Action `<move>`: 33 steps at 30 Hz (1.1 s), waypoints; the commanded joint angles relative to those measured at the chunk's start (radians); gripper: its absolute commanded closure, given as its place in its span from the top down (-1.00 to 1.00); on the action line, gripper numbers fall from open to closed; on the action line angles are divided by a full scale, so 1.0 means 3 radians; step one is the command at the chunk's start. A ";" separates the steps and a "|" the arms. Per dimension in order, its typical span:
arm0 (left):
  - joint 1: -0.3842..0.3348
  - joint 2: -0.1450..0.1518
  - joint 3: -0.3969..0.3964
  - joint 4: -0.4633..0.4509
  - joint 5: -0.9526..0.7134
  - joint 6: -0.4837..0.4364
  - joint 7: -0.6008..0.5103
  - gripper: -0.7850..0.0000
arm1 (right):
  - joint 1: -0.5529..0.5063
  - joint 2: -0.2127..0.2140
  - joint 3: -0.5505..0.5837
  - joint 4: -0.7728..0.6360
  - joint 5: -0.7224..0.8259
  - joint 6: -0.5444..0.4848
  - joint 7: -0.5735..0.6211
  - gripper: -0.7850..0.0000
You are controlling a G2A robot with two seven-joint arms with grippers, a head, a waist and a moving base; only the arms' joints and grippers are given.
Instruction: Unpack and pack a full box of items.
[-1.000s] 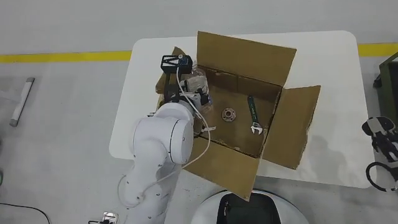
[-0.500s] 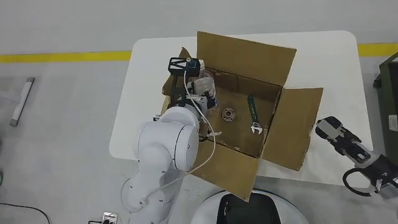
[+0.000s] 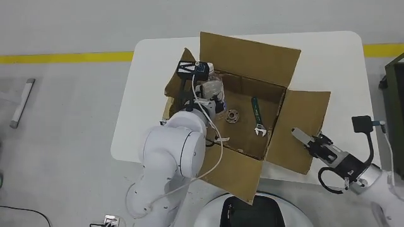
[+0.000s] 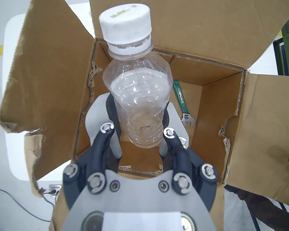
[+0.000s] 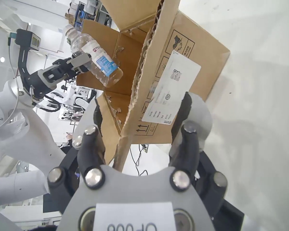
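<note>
A white counter [image 3: 151, 75] with rounded corners stands on a plain grey floor [image 3: 63, 12]. A yellow line [image 3: 63, 57] runs across this floor behind the counter, and a short grey tube [image 3: 20, 103] lies on the floor well apart from it. The cardboard box [image 3: 249, 53] sits on the counter with all four flaps open.

The left jaws are closed on the body of a clear bottle [image 4: 139, 102] with a white cap. They hold it tilted in the air above the box, near the torn flap. A green-handled wrench [image 3: 257, 118] and a small round metal ring [image 3: 232, 115] lie side by side on the bottom of the box, not touching.

The right jaws are wide open and hold nothing. The edge of the side flap [image 5: 144, 78] stands between them; whether they touch it I cannot tell. In the right wrist view, a bright hall with ceiling lights is behind the box.
</note>
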 commanded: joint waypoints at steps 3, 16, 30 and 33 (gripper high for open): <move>-0.0017 -0.0008 -0.0038 -0.0055 -0.0084 -0.0023 0.0012 -1.00 | 0.0004 0.0004 0.0020 0.0017 -0.0051 0.0012 -0.0049 -1.00; -0.0199 -0.0026 -0.0193 -0.0570 -0.0271 -0.0088 -0.0140 -1.00 | -0.0040 0.0065 0.0667 0.0088 -0.0105 -0.0207 0.0247 -1.00; -0.0511 -0.0003 -0.0615 -0.0820 -0.0069 -0.0276 -0.0229 -1.00 | 0.0119 0.0132 0.1208 0.0322 0.0034 -0.0361 0.0482 -1.00; -0.0538 0.0012 -0.0709 -0.0762 0.0109 -0.0356 -0.0336 -1.00 | 0.0131 0.0139 0.1216 0.0338 0.0046 -0.0356 0.0482 -1.00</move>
